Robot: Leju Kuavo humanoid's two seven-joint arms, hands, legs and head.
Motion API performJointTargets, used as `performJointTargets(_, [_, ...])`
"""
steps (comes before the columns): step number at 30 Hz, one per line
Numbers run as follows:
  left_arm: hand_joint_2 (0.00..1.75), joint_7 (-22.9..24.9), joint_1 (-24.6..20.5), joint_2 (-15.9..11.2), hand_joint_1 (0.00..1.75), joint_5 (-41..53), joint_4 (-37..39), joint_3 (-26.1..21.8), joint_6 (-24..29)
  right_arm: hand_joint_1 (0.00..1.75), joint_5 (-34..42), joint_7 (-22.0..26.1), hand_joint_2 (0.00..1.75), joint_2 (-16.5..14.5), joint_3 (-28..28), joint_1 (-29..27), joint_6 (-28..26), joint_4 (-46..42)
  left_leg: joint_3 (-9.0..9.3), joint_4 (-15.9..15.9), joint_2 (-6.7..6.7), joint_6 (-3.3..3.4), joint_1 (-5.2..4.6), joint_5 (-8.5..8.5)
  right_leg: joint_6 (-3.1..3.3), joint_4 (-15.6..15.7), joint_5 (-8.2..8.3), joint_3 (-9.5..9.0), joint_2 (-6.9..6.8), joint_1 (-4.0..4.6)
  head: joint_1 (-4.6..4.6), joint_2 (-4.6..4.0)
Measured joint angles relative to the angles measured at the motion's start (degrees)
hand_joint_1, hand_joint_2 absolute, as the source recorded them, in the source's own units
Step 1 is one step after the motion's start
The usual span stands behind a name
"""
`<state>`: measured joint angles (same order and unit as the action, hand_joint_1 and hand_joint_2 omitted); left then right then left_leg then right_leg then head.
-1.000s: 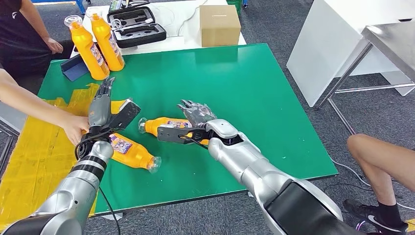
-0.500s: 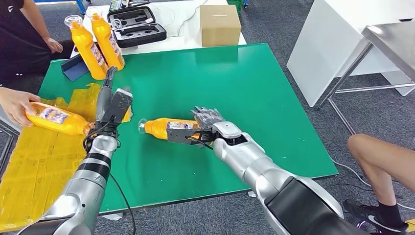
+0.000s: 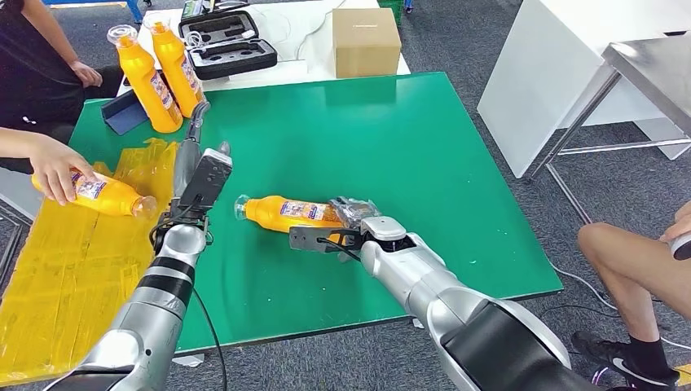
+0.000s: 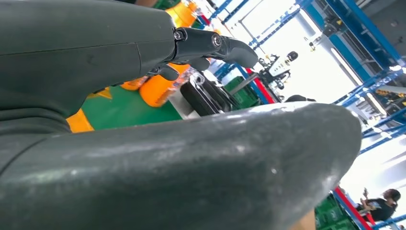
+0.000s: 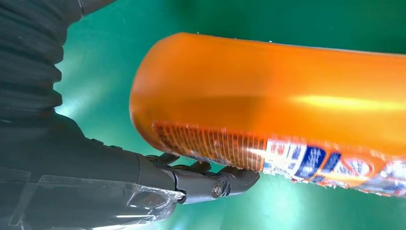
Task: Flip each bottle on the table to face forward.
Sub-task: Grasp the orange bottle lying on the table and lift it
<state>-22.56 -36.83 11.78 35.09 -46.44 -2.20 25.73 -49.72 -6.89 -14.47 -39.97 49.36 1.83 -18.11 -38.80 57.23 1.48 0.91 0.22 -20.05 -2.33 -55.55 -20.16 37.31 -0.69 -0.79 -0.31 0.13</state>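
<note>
From the head view I see my right hand [image 3: 346,221] at the base end of the lying bottle [image 3: 285,213], fingers touching it; whether they truly clasp it is hidden by the hand's own back. My left hand [image 3: 195,167] stands raised with fingers straight and apart, holding nothing. Beyond it stand two upright bottles [image 3: 167,69]; to its left a person's hand [image 3: 55,169] holds another bottle [image 3: 102,194] over yellow sheeting [image 3: 57,261]. Half a second ago that bottle sat slightly lower, and my right hand was further up the lying bottle. The table [image 3: 391,147] is green.

My left wrist view is mostly thumb [image 4: 191,167]; orange shapes beyond are blurred.

In the right wrist view, fingers [image 5: 210,179] lie under the bottle's curved base [image 5: 215,96], touching it.
</note>
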Motion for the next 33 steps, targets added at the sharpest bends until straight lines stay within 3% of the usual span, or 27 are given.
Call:
performJointTargets(5, [0.00, -0.1, 0.6, 0.2, 0.00, -1.4, -0.6, 1.6, -0.6, 0.00, -0.6, -1.6, 1.75, 0.1, 1.1, 0.0, 0.0, 0.6, 0.00, 0.0, 0.00, 0.00, 0.00, 0.00, 0.00, 0.0, 0.00, 0.01, 0.00, 0.00, -0.01, 0.00])
performJointTargets(9, [0.00, -0.1, 1.2, 0.5, 0.00, -2.2, -1.0, 2.8, -1.2, 1.71, -0.9, -4.2, 1.75, 0.3, 2.3, 0.0, -1.1, 1.0, 0.00, 0.0, 0.00, 0.00, 0.00, 0.00, 0.00, 0.0, 0.00, 0.01, 0.00, 0.00, -0.01, 0.00])
performJointTargets(24, [0.00, -0.3, 2.0, 0.6, 0.00, -4.4, -1.8, 5.0, -1.5, 1.75, -0.8, -6.4, 1.75, 0.7, 7.0, -0.4, -1.3, 1.6, 0.01, 0.0, 0.01, 0.00, 0.00, 0.00, 0.00, 0.0, 0.00, 0.00, 0.00, 0.00, 0.00, 0.00])
performJointTargets(33, [0.00, -0.6, 2.9, 0.5, 0.00, -5.2, -2.6, 5.3, -0.4, 1.75, -5.6, -6.8, 1.75, 0.7, 7.1, -0.2, 2.0, 1.6, 0.02, 0.0, 0.00, 0.00, 0.00, 0.00, 0.01, 0.0, 0.00, -0.03, 0.00, 0.00, -0.01, 0.00])
